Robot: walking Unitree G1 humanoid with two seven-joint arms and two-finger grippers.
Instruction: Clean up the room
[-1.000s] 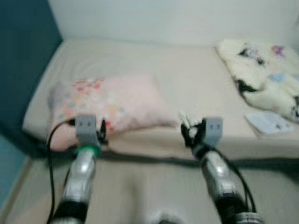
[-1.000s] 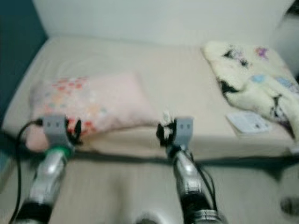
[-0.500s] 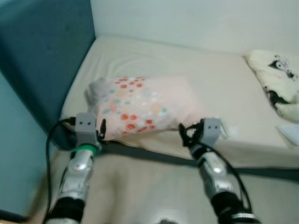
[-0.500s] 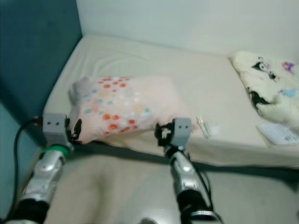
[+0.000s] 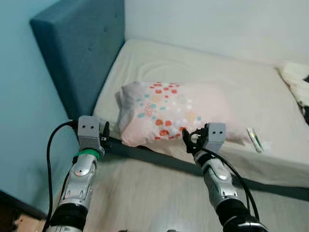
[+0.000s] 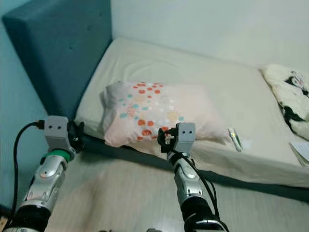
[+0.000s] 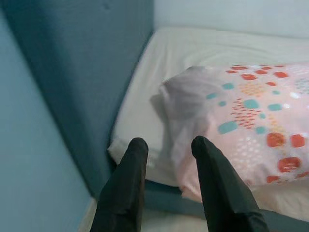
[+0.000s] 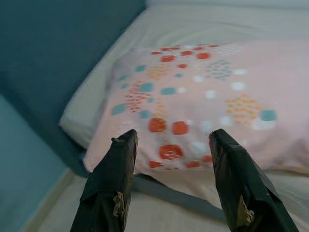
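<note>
Beige bed (image 5: pixel 217 82) held a spotted pillow (image 5: pixel 178 111) beside the teal headboard (image 5: pixel 82 53). Left gripper (image 7: pixel 166 159) and right gripper (image 8: pixel 171 145) hovered before it, fingers spread, holding nothing

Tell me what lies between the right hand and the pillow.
Nothing: in the right wrist view, the open right hand faces the pillow across bare mattress edge.

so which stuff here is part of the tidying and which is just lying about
Likely part of the job:
- spotted pillow, lying askew near the bed's edge, both grippers facing it
- right gripper, jaws open
- left gripper, jaws open
- small wrapper on the sheet

Just there:
- bed
- blue headboard
- fluffy blanket, far side
</note>
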